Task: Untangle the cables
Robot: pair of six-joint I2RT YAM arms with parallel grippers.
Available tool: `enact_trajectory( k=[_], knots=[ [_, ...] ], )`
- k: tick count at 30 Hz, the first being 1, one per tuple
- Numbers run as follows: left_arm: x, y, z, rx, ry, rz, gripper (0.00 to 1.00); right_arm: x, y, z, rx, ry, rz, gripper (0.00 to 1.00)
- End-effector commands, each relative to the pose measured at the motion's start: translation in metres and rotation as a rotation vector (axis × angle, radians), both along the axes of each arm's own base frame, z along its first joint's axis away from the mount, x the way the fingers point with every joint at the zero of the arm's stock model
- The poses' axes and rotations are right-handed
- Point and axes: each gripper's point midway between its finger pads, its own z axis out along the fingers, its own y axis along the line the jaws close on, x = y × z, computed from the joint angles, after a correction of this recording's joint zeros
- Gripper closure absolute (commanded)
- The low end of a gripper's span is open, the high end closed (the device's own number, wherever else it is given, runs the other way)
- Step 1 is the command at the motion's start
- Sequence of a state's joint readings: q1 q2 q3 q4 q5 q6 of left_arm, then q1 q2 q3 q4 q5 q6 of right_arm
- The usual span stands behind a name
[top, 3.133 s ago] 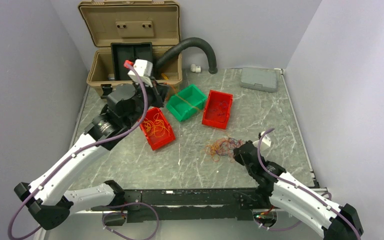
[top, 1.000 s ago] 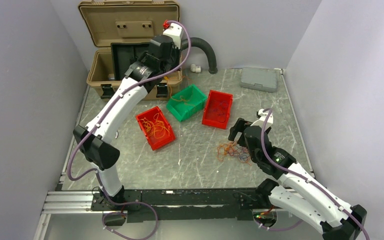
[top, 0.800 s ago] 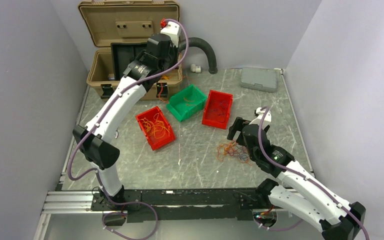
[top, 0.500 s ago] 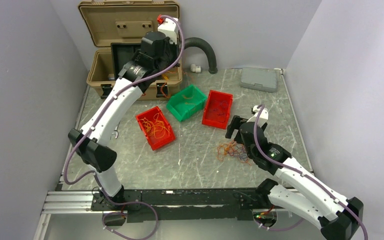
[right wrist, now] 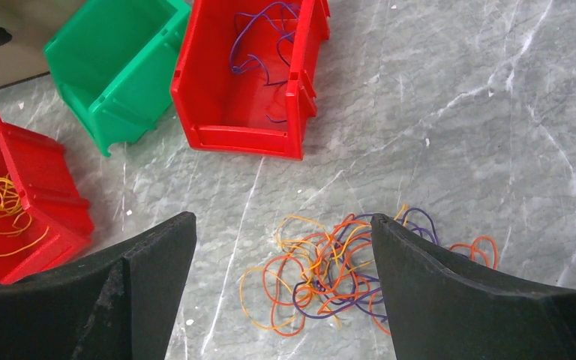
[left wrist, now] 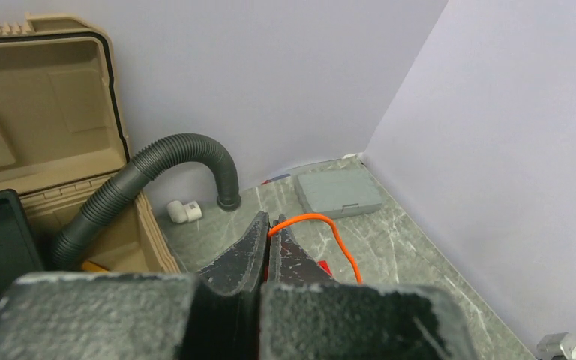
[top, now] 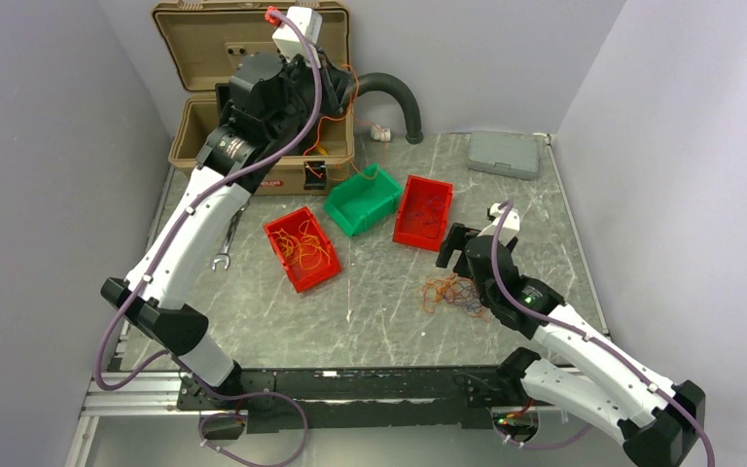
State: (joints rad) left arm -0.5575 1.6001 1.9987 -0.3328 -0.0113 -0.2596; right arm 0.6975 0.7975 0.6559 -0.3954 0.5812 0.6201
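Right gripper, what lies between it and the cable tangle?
Nothing; the right wrist view shows only bare tabletop between the open jaws and the cable tangle.

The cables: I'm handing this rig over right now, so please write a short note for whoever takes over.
Left tool: shut on one orange cable, held high by the open tan case; I cannot trace the cable's lower end.
Right tool: open and empty, hanging over the tangle on the table.
Done: yellow strands lie in the red bin on the left arm's side, purple strands in the red bin by the tangle. I see none in the green bin.
Left: bin the orange cable, then pull apart the tangle's orange, red and purple loops.
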Motion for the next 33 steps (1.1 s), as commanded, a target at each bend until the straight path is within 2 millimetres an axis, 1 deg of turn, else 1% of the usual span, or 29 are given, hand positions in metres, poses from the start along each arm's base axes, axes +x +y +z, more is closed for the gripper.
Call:
enact_trajectory(
  k=[1,3,5,8,13,19,25,28,33],
  knots=[
    [-0.005,0.002,0.029,-0.076,-0.045,-0.034,1.0,0.004,0.004,0.027,0.046,-0.061,0.008,0.12],
    [-0.008,0.0,0.032,-0.09,-0.059,-0.05,1.0,0.003,0.005,0.028,0.045,-0.069,0.024,0.11],
    [-0.005,0.001,0.031,-0.091,-0.063,-0.039,1.0,0.002,0.01,0.031,0.044,-0.08,0.063,0.11],
    [0.005,0.004,0.018,-0.071,-0.046,0.0,1.0,0.0,0.015,0.037,0.058,-0.102,0.105,0.11],
    [0.028,0.004,-0.012,-0.072,0.018,0.024,1.0,-0.004,0.015,0.039,0.078,-0.12,0.121,0.12],
    [0.047,0.003,-0.038,-0.067,0.075,0.035,1.0,-0.007,0.011,0.04,0.078,-0.12,0.112,0.12],
    [0.059,0.003,-0.071,-0.034,0.121,0.059,1.0,-0.01,0.009,0.043,0.082,-0.129,0.112,0.12],
    [0.067,0.009,-0.091,-0.021,0.158,0.104,1.0,-0.01,0.008,0.043,0.08,-0.13,0.11,0.12],
    [0.07,0.005,-0.114,-0.003,0.211,0.095,1.0,-0.009,0.006,0.045,0.073,-0.136,0.103,0.12]
  ],
)
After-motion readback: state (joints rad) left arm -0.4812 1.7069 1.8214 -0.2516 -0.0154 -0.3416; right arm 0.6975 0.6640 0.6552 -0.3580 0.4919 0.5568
